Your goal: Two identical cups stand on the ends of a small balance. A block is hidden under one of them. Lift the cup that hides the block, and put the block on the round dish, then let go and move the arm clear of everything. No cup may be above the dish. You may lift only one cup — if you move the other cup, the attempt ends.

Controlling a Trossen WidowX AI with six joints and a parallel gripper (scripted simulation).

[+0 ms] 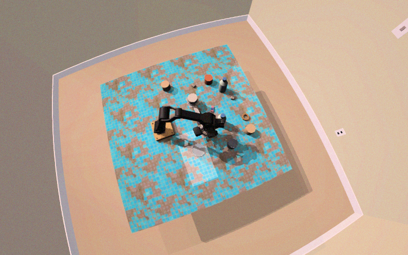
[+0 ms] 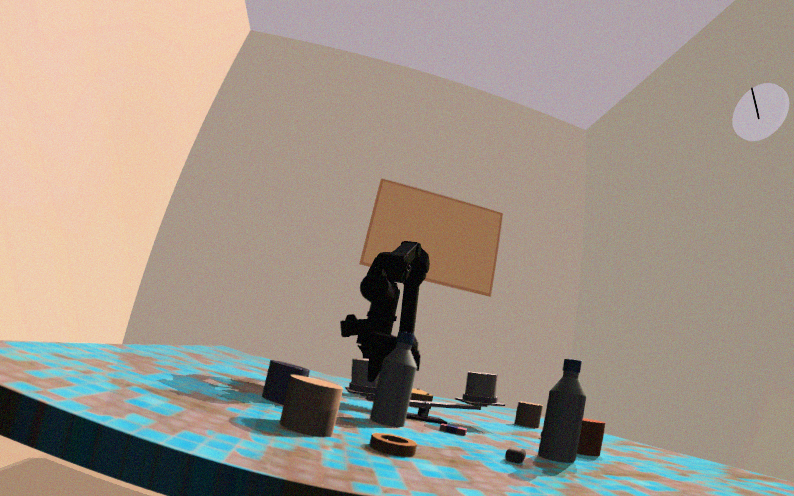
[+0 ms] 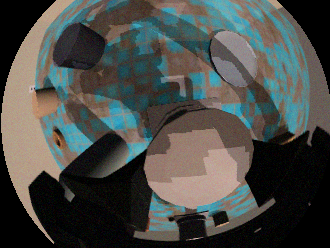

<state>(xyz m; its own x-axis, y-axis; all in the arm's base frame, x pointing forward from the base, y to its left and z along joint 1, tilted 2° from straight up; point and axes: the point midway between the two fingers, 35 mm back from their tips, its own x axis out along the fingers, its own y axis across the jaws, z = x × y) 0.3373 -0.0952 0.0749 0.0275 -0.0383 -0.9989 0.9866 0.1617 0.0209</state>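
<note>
My gripper [image 1: 204, 130] [image 3: 191, 143] points down and is shut on the near cup [image 2: 359, 372] [image 3: 202, 155], a pale round one, with a finger on either side of it. This cup is at its pan's height; any gap under it cannot be made out. The other pale cup [image 1: 192, 98] [image 2: 481, 386] stands on the far end of the balance [image 1: 197, 110] [image 2: 459, 406], whose pan shows lower in the exterior view. The pale round dish [image 1: 198, 150] [image 3: 233, 58] lies beyond the held cup in the wrist view. The hidden block is not visible.
One bottle [image 1: 222, 116] [image 2: 394, 388] stands close beside the gripper, another bottle [image 1: 222, 86] [image 2: 562, 418] farther off. A dark cylinder [image 1: 232, 144] [image 3: 79, 46], a tan cylinder [image 1: 249, 128] [image 2: 311, 406] and a red cylinder [image 1: 208, 79] stand around. A small red-blue piece [image 1: 212, 109] [image 2: 453, 429] lies near the beam.
</note>
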